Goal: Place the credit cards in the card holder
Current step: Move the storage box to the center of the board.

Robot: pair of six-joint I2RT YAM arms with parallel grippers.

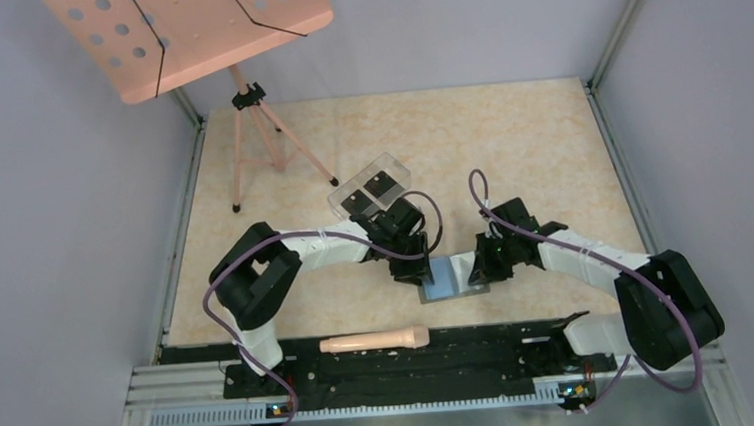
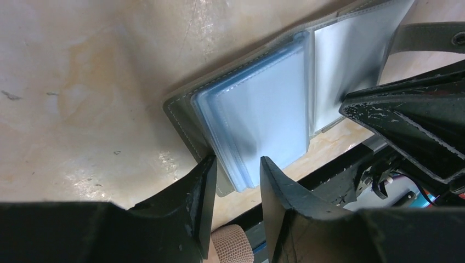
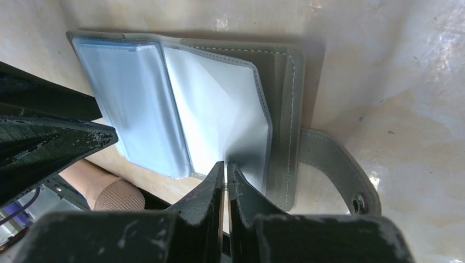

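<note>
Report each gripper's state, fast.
Left gripper: open, straddling the card holder's blue sleeves.
Right gripper: shut, apparently pinching the card holder's clear sleeve.

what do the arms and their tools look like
The left arm and right arm match: white links between bulky black joint housings, with a purple cable looping along each. The left tool and right tool each have two black wedge-shaped fingers, scuffed with pale scratches.

Top view: card holder (image 1: 443, 281) partly hidden under L pincer (image 1: 419, 273) & R pincer (image 1: 469, 273).
</note>
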